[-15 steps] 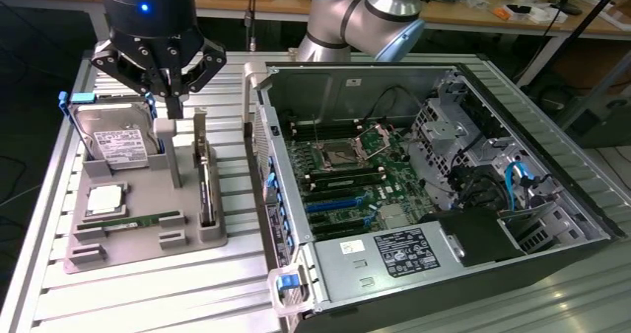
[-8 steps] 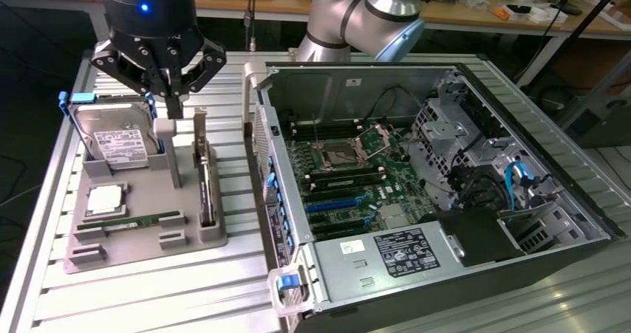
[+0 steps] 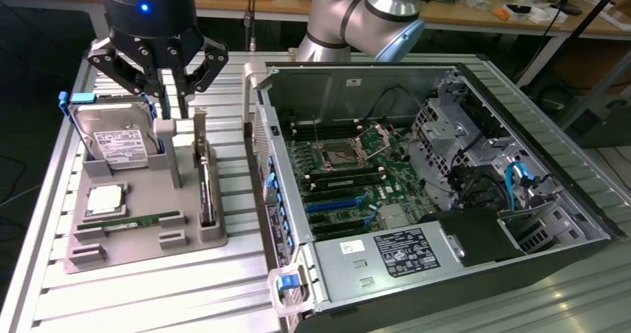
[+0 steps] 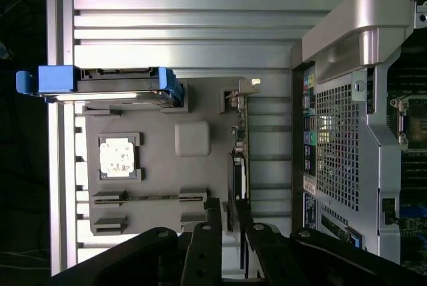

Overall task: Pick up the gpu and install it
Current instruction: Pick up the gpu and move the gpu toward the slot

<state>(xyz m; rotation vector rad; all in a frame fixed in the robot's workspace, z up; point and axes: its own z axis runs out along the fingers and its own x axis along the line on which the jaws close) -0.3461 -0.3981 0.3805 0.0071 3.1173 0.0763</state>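
The gpu (image 3: 205, 179) is a thin black card standing on edge in a slot of the grey fixture (image 3: 148, 238), at the side nearest the computer case. In the wrist view the gpu (image 4: 237, 166) shows as a dark narrow strip. My gripper (image 3: 173, 113) hangs above the fixture's back part, a little to the exterior view's left of the card and clear of it. In the wrist view the gripper (image 4: 228, 205) has its two dark fingers a small gap apart, with one end of the card's edge showing below the gap. Nothing is held.
The fixture also holds a silver hard drive (image 3: 118, 137) in a blue carrier, a processor (image 3: 103, 200) and a green memory stick (image 3: 133, 220). An open computer case (image 3: 552, 200) with its motherboard (image 3: 345, 178) lies at the exterior view's right on the slatted aluminium table (image 3: 148, 296).
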